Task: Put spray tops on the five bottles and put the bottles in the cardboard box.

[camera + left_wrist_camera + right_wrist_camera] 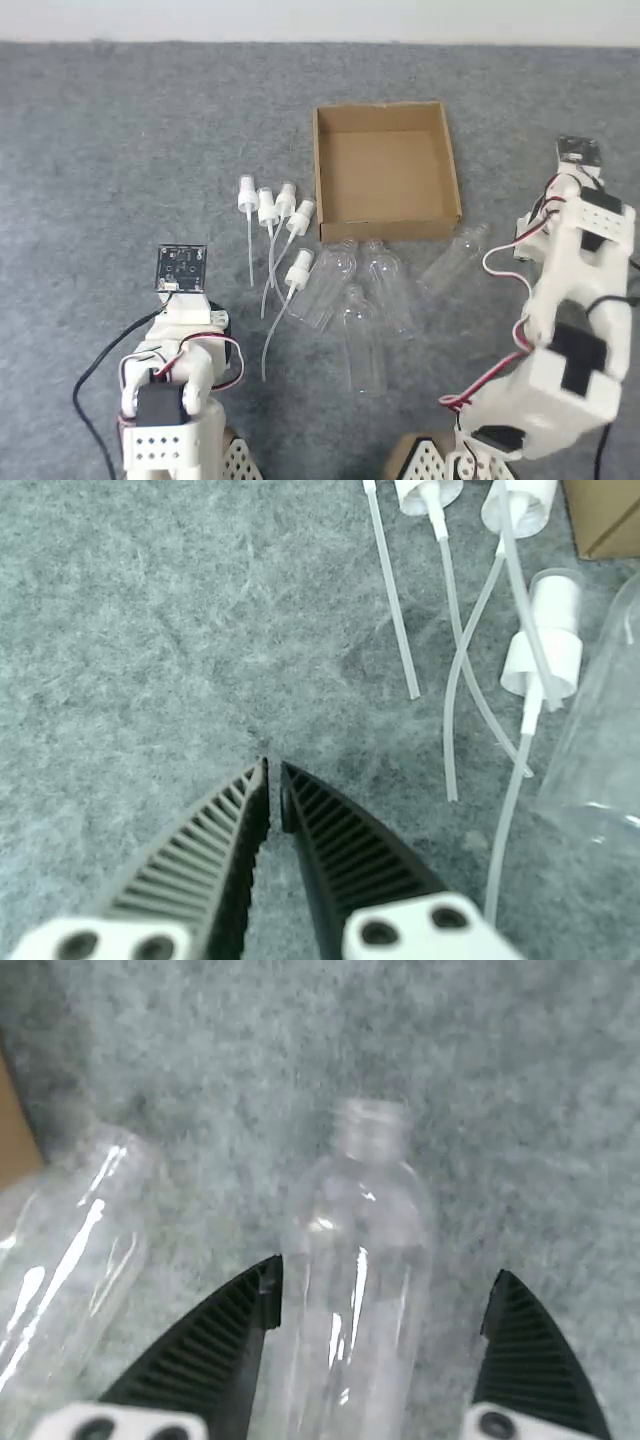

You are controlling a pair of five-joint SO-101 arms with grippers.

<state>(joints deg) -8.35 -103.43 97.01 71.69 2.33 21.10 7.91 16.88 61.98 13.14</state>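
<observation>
As it lies uncapped, bottle (355, 1260) clear, perhaps empty.

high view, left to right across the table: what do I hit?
left arm → spray tops → cardboard box → right arm. Skipped the bottles: they lie on the arms' side of the box and overlap its span.
</observation>
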